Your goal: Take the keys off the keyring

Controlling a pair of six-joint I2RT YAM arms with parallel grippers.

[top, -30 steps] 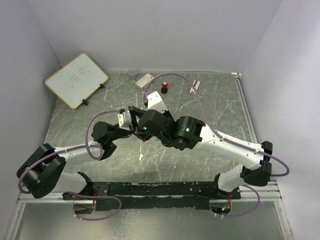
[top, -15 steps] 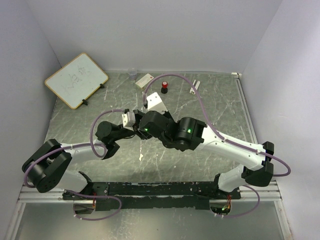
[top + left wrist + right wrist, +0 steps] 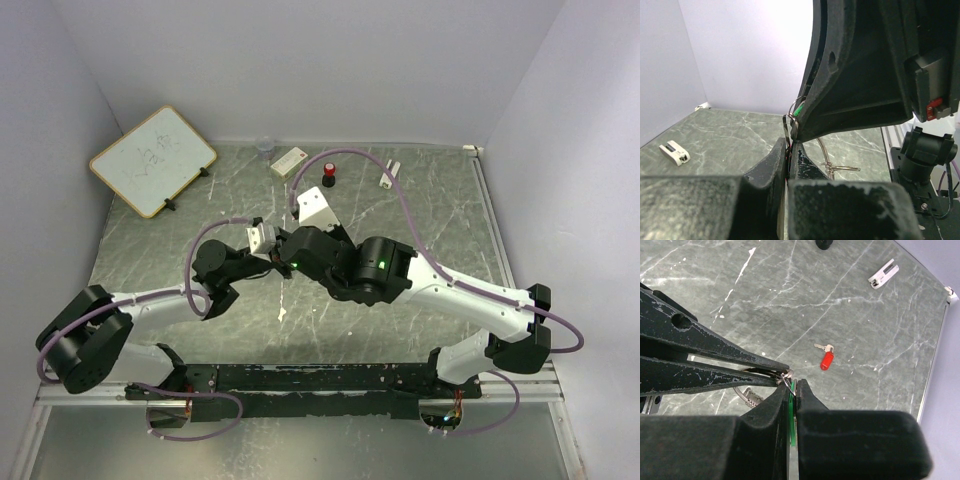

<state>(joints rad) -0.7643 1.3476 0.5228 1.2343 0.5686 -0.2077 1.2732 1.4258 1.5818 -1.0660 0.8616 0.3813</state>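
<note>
Black R claw (image 3: pixel 793 386) is pressed together on the green key (image 3: pixel 791 412), head clamped flat btw its fingers, only a thin green edge showing in R wrist view. L claw (image 3: pixel 780 373) comes in from the side, also shut, tips nipping the keyring (image 3: pixel 823 151) right next to the green key. The two claws' tips nearly touch, both held above the worktop (image 3: pixel 880 340). Rest of the ring wire hangs below the pinch w/ its small barrel clasp (image 3: pixel 751 398) dangling loose. Red key (image 3: pixel 827 360) lies alone on the worktop, well apart from the ring, so it reads as already off. Green one looks like the last, not yet free afaict. Whether the wire runs thru the green head's hole is too small to tell. Top view: arms meet mid-worktop, contact point hidden under the wrists. White clip (image 3: pixel 883 273) sits far off near the edge, not involved. Risks, my read: L grip is on v. thin wire at the very tips, so any pull apart could let the wire slide out, and ring + key would swing from R claw only. If the pull isn't in line w/ the wire, key could twist in R claw or the loop could kink. Clasp may snag a finger edge as the wire feeds thru. Claws are so close that a small misaligned move = tip collision.
</note>
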